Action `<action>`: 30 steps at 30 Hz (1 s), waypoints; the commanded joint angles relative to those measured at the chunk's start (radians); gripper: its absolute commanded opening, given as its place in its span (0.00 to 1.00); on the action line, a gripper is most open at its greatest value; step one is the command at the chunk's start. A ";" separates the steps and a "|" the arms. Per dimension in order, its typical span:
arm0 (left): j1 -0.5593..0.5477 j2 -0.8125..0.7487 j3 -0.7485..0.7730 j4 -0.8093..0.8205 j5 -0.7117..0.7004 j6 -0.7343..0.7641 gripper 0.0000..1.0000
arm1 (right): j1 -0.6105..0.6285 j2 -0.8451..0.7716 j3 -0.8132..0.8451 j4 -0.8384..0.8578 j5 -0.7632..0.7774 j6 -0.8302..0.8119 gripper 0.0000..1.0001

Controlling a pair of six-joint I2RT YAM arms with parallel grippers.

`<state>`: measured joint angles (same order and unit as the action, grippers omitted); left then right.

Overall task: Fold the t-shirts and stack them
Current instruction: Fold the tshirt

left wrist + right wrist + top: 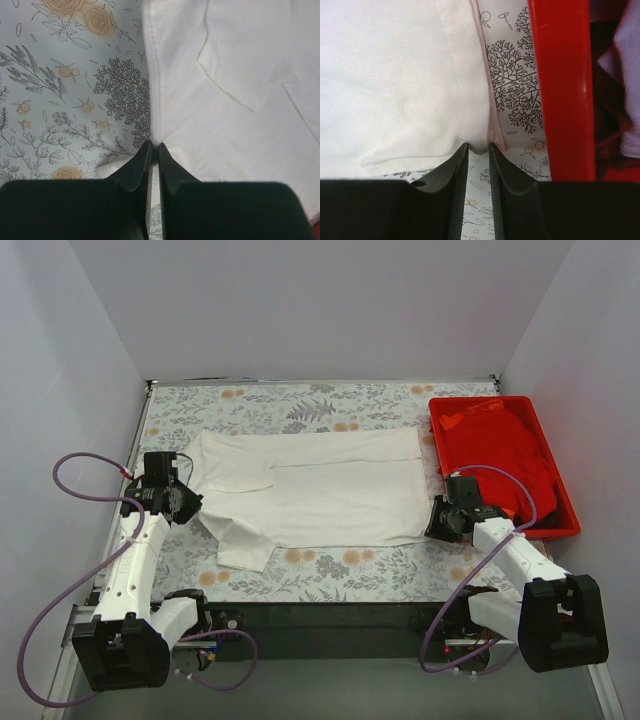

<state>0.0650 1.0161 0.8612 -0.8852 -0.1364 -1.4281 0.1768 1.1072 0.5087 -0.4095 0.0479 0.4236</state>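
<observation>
Soft even light on my overhead feed, white shirt (pixel 320 490) bright with creases readable, wrist feeds crisp at mid-range, my fingers (pixel 131 172) black and blurred close up, thin sheen on tray (pixel 584 90).

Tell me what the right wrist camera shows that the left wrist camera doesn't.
Only the right wrist view shows the red tray, its wall standing close beside the white t-shirt, and the right tool part open at that shirt's hem. Only the left wrist view shows the left tool shut on the shirt's edge, a folded flap of fabric, and orange roses printed on the cloth. Both show the white t-shirt lying on the floral tablecloth.
</observation>
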 commanded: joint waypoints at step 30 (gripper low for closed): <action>0.002 -0.066 -0.007 0.020 0.015 0.011 0.00 | -0.010 0.072 -0.045 -0.055 0.092 0.033 0.36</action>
<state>0.0650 0.9833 0.8585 -0.8745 -0.1215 -1.4208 0.1867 1.1389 0.5076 -0.3893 0.0616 0.4385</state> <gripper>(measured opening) 0.036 0.357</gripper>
